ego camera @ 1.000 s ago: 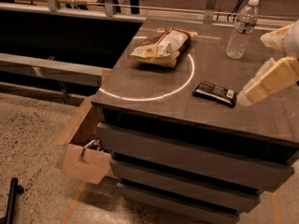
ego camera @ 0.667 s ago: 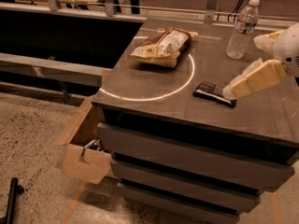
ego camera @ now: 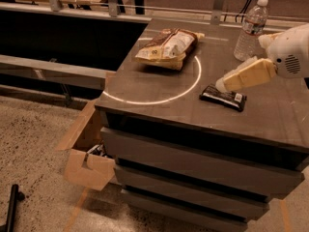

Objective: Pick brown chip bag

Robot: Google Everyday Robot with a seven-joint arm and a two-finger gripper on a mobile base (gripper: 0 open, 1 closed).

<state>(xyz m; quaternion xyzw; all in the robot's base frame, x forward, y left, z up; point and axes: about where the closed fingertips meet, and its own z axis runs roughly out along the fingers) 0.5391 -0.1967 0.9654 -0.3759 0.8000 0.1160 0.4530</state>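
The brown chip bag [ego camera: 166, 47] lies on the dark counter top [ego camera: 154, 88], at the back of a white ring painted on it. It is tan-yellow and cream with dark brown parts and is crinkly and puffy. My gripper [ego camera: 223, 84] reaches in from the right edge, cream-coloured, pointing left. It hovers some way above the flat black candy bar wrapper [ego camera: 223, 97], well to the right of the chip bag and apart from it. Nothing shows in its hold.
A clear water bottle [ego camera: 251, 28] stands at the back right of the counter, behind my arm. An open cardboard box [ego camera: 89, 153] sits on the floor against the counter's left side. A black rod [ego camera: 12, 207] lies on the floor at bottom left.
My gripper has moved left, from beside the candy bar wrapper to above it, closer to the chip bag. The bag, wrapper and bottle have not moved.
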